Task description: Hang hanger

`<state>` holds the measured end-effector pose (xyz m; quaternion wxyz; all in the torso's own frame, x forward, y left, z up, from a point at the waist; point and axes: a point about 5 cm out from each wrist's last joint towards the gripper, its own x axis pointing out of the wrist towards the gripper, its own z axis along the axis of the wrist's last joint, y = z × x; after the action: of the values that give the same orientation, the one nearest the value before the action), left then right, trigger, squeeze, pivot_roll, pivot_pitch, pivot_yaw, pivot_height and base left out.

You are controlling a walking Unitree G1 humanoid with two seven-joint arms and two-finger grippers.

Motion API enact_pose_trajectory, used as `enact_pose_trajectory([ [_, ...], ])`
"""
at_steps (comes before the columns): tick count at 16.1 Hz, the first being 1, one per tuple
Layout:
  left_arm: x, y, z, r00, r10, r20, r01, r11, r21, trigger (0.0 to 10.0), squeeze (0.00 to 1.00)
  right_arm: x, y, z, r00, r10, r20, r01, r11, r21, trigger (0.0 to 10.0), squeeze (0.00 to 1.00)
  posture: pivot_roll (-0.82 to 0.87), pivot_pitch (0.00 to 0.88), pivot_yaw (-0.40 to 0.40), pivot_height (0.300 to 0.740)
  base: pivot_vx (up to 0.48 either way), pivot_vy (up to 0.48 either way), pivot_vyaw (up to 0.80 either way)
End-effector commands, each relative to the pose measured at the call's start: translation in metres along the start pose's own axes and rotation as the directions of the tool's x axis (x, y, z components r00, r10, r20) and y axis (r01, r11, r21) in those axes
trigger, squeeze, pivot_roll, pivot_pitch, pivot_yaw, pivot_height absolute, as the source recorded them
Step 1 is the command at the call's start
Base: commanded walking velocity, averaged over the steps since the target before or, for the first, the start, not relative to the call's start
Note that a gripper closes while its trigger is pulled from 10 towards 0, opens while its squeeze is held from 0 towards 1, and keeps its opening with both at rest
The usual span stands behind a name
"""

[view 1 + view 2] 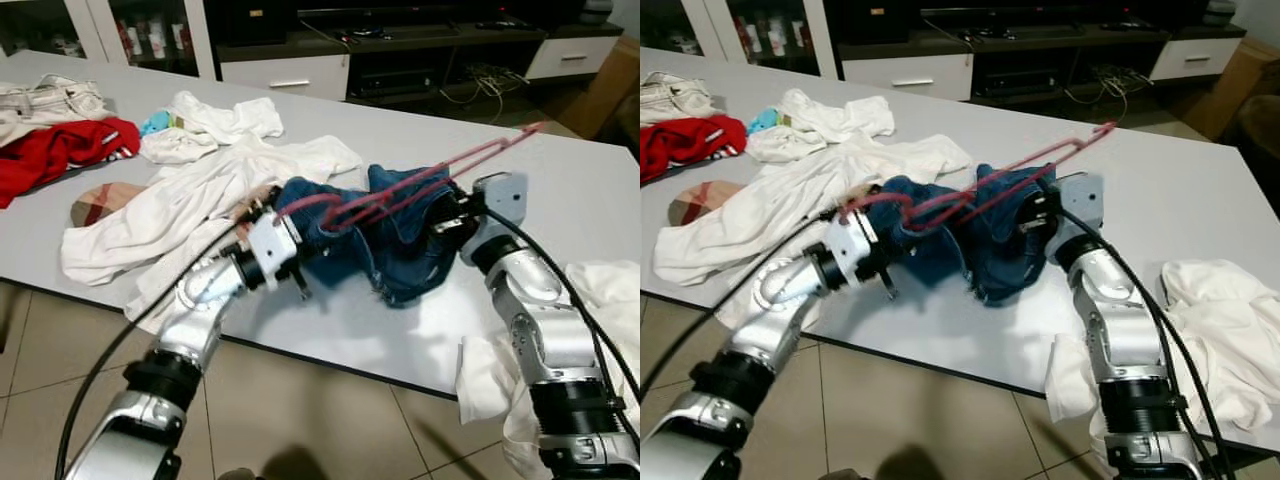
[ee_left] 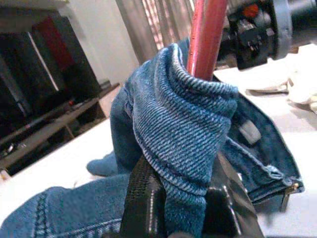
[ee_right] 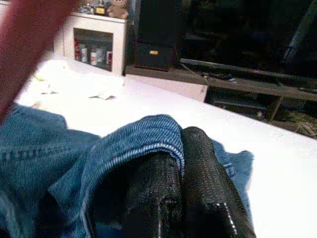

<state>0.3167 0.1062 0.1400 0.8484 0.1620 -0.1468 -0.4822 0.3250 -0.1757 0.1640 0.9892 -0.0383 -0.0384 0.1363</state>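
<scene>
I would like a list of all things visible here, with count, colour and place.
Table: one, pale grey, under everything.
Hanger: one, pink-red, threaded into the jeans, hook toward the far right.
Jeans: one, blue denim, table centre, between both grippers.
White clothes: several, centre-left; another at the right edge.
Red garment: one, far left.
Cabinets: white, behind the table.
Left gripper: fingers shut on jeans.
Right gripper: fingers shut on jeans.
</scene>
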Motion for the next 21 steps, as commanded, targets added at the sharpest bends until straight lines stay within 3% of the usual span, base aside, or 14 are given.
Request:
enact_pose_trajectory([
  [1,0.001,-0.006,-0.004,1.0,-0.025,-0.012,0.025,1.0,-0.019,10.0,0.0,-0.002,-0.005,0.005,0.999,-0.036,0.029,0.037,0.999,-0.021,10.0,0.0,-0.09,0.0,-0.004,0.74,0.0,0.0,0.0],
  [6,-0.013,-0.011,-0.012,0.998,-0.047,-0.051,0.047,0.999,-0.008,10.0,0.0,-0.006,-0.036,0.003,0.979,-0.203,0.012,0.203,0.977,-0.061,10.0,0.0,-0.08,0.0,-0.012,0.74,0.0,0.0,0.0],
  [13,-0.022,-0.017,-0.016,0.996,-0.066,-0.061,0.066,0.998,-0.013,10.0,0.0,-0.012,-0.044,-0.009,0.97,-0.244,-0.017,0.243,0.969,-0.04,10.0,0.0,-0.08,0.0,-0.016,0.74,0.0,0.0,0.0],
  [16,-0.029,-0.022,-0.018,0.985,-0.147,-0.085,0.146,0.989,-0.016,9.0,0.0,-0.013,-0.047,-0.008,0.973,-0.229,-0.014,0.23,0.972,0.041,10.0,0.0,-0.08,0.0,-0.018,0.74,0.0,0.0,0.0],
  [17,-0.033,-0.021,-0.019,0.979,-0.17,-0.108,0.17,0.985,-0.007,9.1,0.0,-0.014,-0.05,-0.008,0.973,-0.231,-0.017,0.232,0.971,0.059,10.0,0.0,-0.08,0.0,-0.018,0.74,0.0,0.0,0.0],
  [18,-0.037,-0.018,-0.02,0.975,-0.18,-0.13,0.183,0.983,0.007,10.0,0.0,-0.015,-0.05,-0.008,0.973,-0.228,-0.017,0.229,0.971,0.072,10.0,0.0,-0.08,0.0,-0.02,0.74,0.0,0.0,0.0],
  [21,-0.04,-0.01,-0.02,0.969,-0.189,-0.162,0.197,0.98,0.037,10.0,0.0,-0.015,-0.047,-0.007,0.983,-0.186,-0.008,0.186,0.978,0.097,10.0,0.0,-0.07,0.0,-0.021,0.74,0.0,0.0,0.0],
])
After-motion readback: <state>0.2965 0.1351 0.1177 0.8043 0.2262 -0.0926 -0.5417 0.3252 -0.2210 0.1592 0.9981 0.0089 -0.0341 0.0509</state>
